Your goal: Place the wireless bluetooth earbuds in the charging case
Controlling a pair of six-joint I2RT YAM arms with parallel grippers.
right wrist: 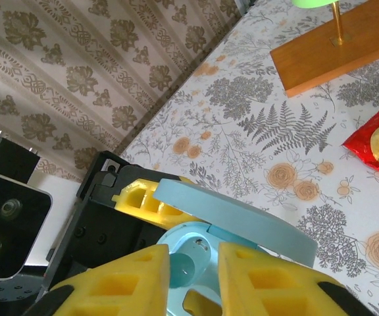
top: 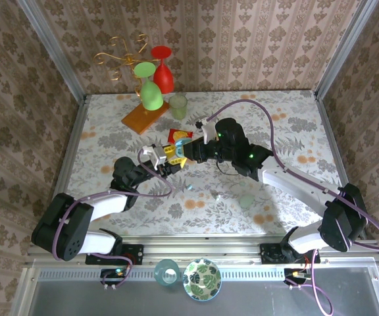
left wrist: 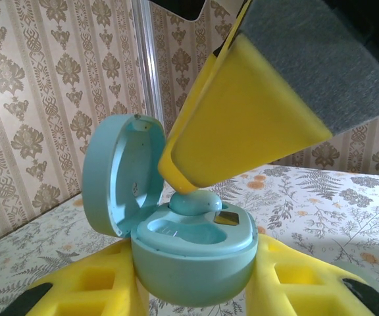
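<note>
Earbud (left wrist: 196,203): smooth pale blue bud, sitting at the far socket of the charging case (left wrist: 193,263). It is probably not fully seated, but a finger blocks the view. The case is a glossy oval shell, its lid (left wrist: 114,174) hinged upright at 9 o'clock so the sockets face up. Left claw (left wrist: 193,286) pinches the case body, acting as a fixture over the floral bench (left wrist: 321,197). Right claw (right wrist: 193,276), with yellow moulded fingers, rests a fingertip on the bud from 1 o'clock.

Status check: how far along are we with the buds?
Done: case open, clamped by left gripper. In hand: right gripper has a fingertip on one bud in the case, not clearly seated. Left: seat it, then fill the empty front socket.
</note>
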